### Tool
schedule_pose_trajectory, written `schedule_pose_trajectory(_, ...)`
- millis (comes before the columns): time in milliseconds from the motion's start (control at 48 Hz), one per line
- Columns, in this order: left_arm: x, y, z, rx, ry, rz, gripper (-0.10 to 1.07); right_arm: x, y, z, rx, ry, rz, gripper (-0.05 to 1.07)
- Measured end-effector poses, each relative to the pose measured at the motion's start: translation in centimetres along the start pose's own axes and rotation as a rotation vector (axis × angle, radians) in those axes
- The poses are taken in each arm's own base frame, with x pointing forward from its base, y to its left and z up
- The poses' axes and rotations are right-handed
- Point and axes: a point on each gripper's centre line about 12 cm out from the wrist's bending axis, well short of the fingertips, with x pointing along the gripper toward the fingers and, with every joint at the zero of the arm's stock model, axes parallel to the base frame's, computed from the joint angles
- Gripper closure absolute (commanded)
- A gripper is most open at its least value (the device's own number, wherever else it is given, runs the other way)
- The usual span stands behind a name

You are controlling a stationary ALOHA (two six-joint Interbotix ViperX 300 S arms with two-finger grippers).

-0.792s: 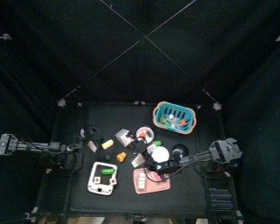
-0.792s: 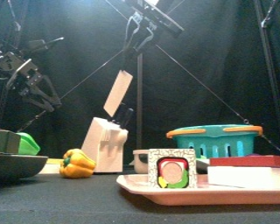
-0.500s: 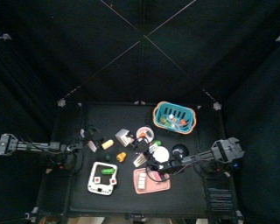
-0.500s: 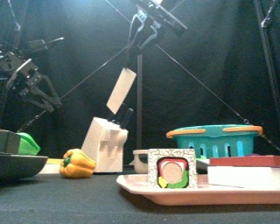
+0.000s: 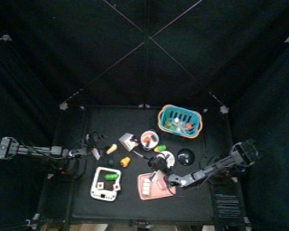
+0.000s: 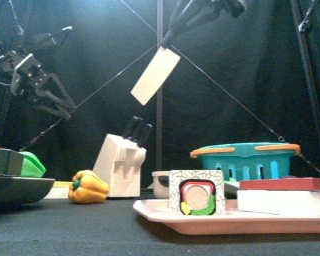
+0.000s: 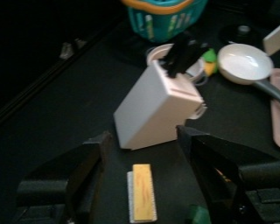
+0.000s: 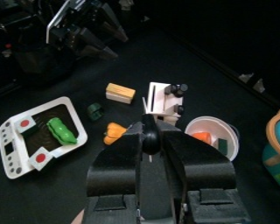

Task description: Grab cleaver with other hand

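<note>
The cleaver hangs high in the air in the front view, its pale blade tilted down and to the left above the white knife block. My right gripper is shut on its handle at the top of that view. In the right wrist view the cleaver shows edge-on between the jaws. My left gripper hovers open and empty, up at the left and apart from the blade. The left wrist view looks down past that gripper at the knife block.
A teal basket stands at the right. A pink tray with toy food lies at the front. A yellow pepper sits beside the block, and a white toy cooktop lies front left. A white bowl is near the block.
My right gripper has lifted the cleaver higher and swung its blade to a slant, while the arm drew back toward the table's front right. The left gripper rose slightly.
</note>
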Motion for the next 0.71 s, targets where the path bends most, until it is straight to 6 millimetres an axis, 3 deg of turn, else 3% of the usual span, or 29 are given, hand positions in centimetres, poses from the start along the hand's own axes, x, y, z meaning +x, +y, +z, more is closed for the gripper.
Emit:
schedule_pose_trajectory(271, -0.3, -2.0, 0.2, 0.073, -0.023, -0.129, 0.02, -3.0, -2.3, -1.9, 0.083, -0.144, 0.087, 0.59)
schedule_pose_trajectory(438, -0.5, -2.8, 0.3, 0.082, -0.027, -0.188, 0.02, -3.4, -4.4, -3.7, 0.134, -0.197, 0.145, 0.58)
schedule_pose_trajectory(708, -1.2, -5.2, 0.6, 0.153, -0.045, -0.319, 0.02, -3.5, -5.2, -5.6, 0.078, -0.222, 0.227, 0.59)
